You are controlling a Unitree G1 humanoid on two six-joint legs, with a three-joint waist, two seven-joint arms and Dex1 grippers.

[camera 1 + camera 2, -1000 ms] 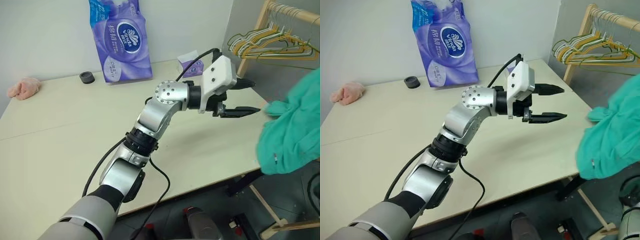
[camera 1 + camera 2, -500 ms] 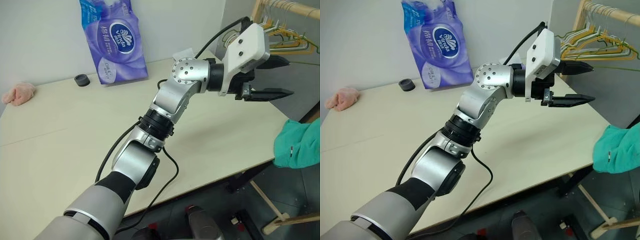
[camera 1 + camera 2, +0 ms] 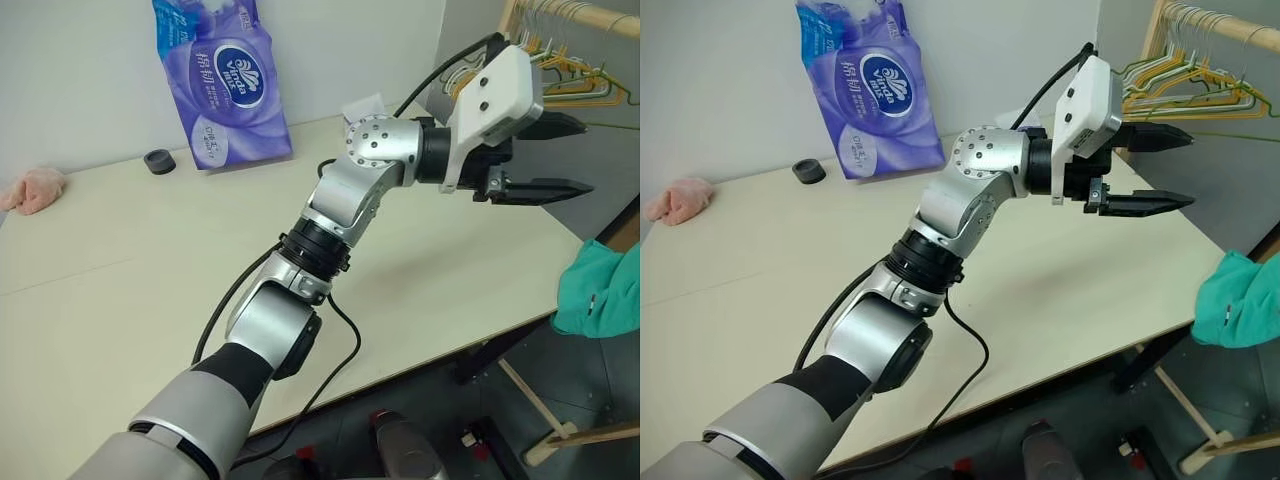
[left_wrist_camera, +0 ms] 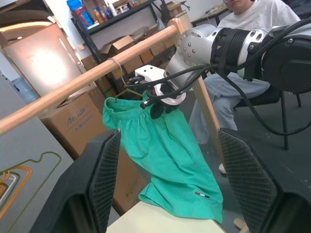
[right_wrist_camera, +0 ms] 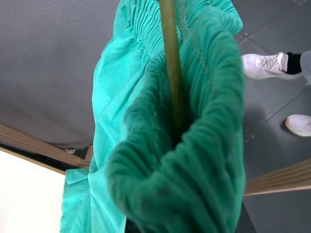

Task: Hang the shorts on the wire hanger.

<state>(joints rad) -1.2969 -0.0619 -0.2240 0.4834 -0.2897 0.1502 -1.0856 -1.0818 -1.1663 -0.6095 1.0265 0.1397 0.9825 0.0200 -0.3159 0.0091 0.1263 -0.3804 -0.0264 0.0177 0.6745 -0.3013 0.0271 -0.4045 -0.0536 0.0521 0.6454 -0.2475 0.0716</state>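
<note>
Shorts clamped at waistband with wire hanger in shut right gripper; empty, open left gripper best kept clear of hanger.

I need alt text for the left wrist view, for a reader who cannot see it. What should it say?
The robot's right hand holds teal-green shorts by the waistband, hanging just below a wooden rail. The left hand's two black fingers stand apart in the foreground, holding nothing. A seated person and cardboard boxes are behind.
</note>
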